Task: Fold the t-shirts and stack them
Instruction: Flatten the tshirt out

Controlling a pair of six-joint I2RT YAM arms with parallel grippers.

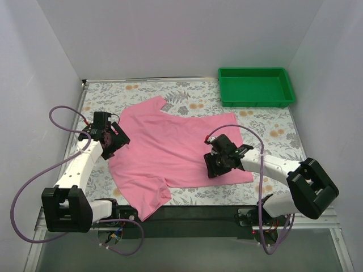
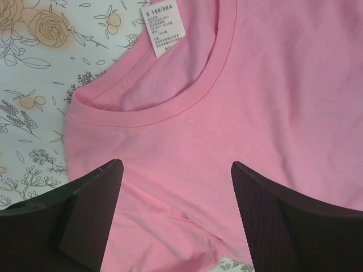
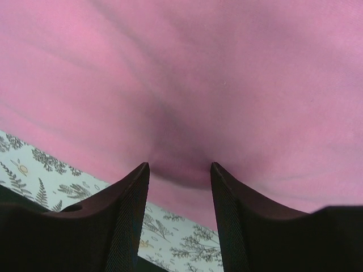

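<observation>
One pink t-shirt [image 1: 176, 147] lies spread on the floral table cover, a sleeve at its far left and another part hanging toward the near edge. My left gripper [image 1: 117, 140] hovers over the shirt's left edge. In the left wrist view [image 2: 177, 164] its jaws stand wide open above the ribbed collar [image 2: 170, 107] and the white label [image 2: 161, 28], holding nothing. My right gripper [image 1: 215, 164] is low on the shirt's near right part. In the right wrist view [image 3: 180, 165] its jaws are partly open, tips down on the shirt [image 3: 227, 85] near its hem, fabric puckered between them.
A green plastic tray [image 1: 255, 103] stands at the far right corner, with nothing showing in it. White walls close in the left, back and right sides. The floral table cover [image 1: 272, 127] shows around the shirt. The black table edge [image 1: 193, 212] runs along the near side.
</observation>
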